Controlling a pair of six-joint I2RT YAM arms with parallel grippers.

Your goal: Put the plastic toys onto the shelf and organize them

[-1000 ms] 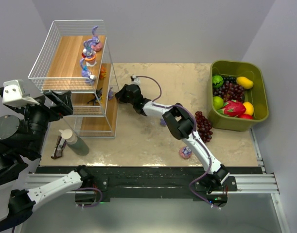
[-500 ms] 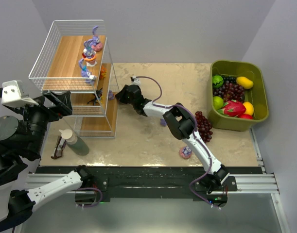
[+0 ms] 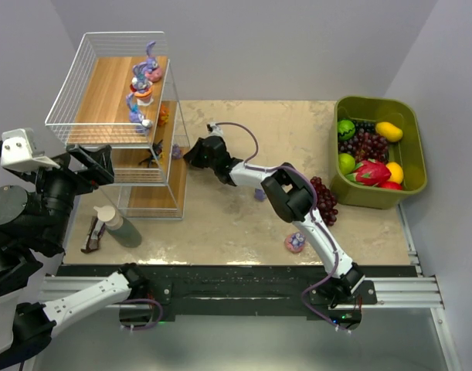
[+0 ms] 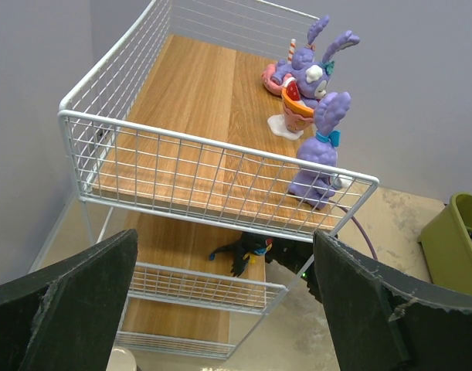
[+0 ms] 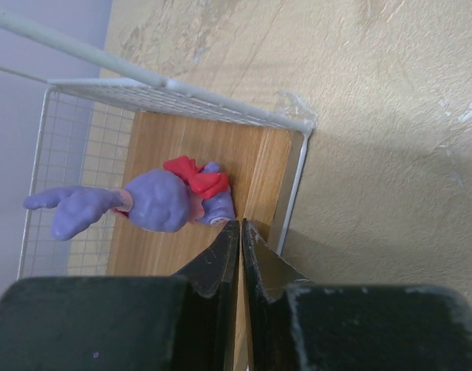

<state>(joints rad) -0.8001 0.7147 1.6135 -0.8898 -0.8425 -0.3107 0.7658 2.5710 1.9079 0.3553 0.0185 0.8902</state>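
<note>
- Two fingers of the right gripper (image 5: pixel 241 232) press together at the shelf (image 5: pixel 291 185) board's wire edge.
- The bunny toy (image 5: pixel 162 202) lies just beside their tips.
- The left gripper (image 4: pixel 224 263) is spread wide.

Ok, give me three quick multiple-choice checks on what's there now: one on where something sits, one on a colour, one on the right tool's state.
1. On which tier of the shelf is the black insect-like toy?
A) top tier
B) the tier just under the top
C) bottom tier

2. What colour is the bow on the bunny at the right tool?
A) teal
B) yellow
C) red

3. The right tool is:
A) shut and empty
B) shut on the bunny
C) wide open

Answers:
1 B: the left wrist view shows it on the board directly below the top one.
2 C: the right wrist view shows a red bow on it.
3 A: its fingers meet with nothing between them, and the bunny lies beside the tips.
</note>
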